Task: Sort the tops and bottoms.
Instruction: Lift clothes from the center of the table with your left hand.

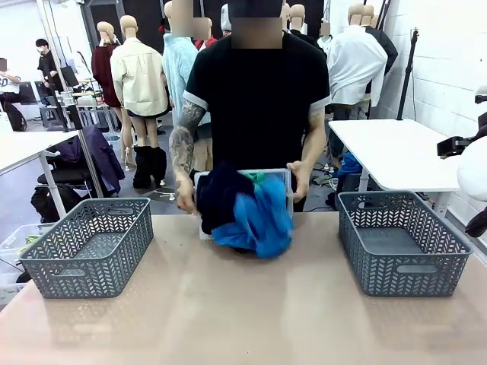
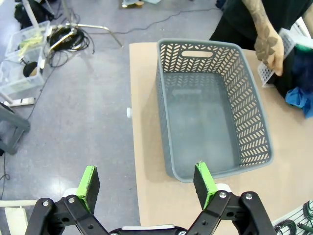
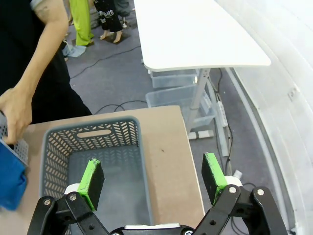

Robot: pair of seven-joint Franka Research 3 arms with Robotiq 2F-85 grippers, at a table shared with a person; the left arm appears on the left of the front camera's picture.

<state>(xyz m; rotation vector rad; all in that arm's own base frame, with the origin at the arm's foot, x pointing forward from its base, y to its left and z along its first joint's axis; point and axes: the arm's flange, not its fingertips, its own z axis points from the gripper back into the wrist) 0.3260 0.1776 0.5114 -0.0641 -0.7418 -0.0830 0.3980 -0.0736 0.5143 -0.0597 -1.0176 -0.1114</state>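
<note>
Front view: a person is holding a white lattice bin tilted at the table's 12 o'clock edge. A soft, crumpled pile is spilling toward 6, its long axis lying 9-to-3, with navy cloth at 9, blue cloth at 3 and a green scrap at 12. Grey herringbone plastic baskets are sitting apart, the left basket at 9 and the right basket at 3.

Left wrist view: the left gripper is hanging with its jaws spread wide by the left basket's near end. Dark cloth, possibly navy, and the blue cloth are lying at 2.

Right wrist view: the right gripper is gaping wide above the right basket. The blue cloth is showing at 8.
</note>
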